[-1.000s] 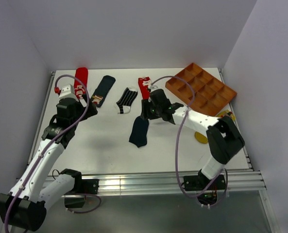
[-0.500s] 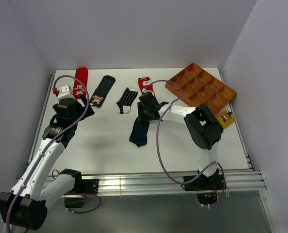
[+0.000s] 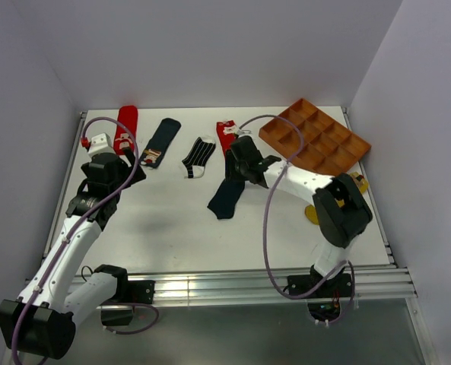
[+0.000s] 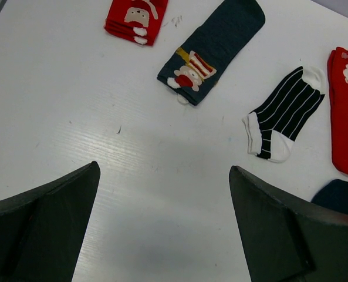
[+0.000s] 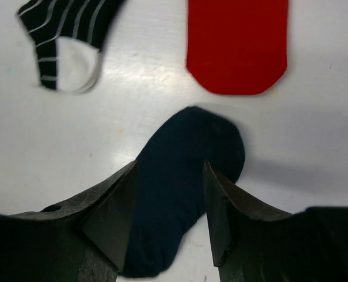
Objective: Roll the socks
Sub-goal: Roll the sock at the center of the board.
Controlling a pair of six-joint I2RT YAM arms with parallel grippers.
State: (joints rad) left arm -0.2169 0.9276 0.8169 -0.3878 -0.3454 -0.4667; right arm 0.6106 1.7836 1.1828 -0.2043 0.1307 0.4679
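Note:
The plain navy sock [image 3: 227, 199] lies flat and tilted mid-table. My right gripper [image 3: 240, 173] is open, low over its upper end. In the right wrist view the sock [image 5: 185, 170] passes between and under the fingers [image 5: 112, 205], with the gripper [image 5: 170, 167] straddling it. My left gripper [image 3: 126, 173] [image 4: 163, 169] is open and empty above bare table. At the back lie a red sock [image 3: 126, 124] [image 4: 135, 17], the navy patch sock [image 3: 160, 142] [image 4: 212, 50], the striped sock [image 3: 198, 157] [image 4: 285, 114] [image 5: 68, 35] and a second red sock [image 3: 225, 135] [image 5: 238, 44]. The mustard sock [image 3: 314, 215] is mostly hidden by my right arm.
An orange compartment tray [image 3: 316, 137] lies at the back right, turned at an angle. Walls close the table at the left, back and right. A metal rail runs along the near edge [image 3: 233, 285].
My right gripper has shifted right and back, and the navy sock has swung with it, its upper end now pointing back and more to the right. The left arm has barely moved.

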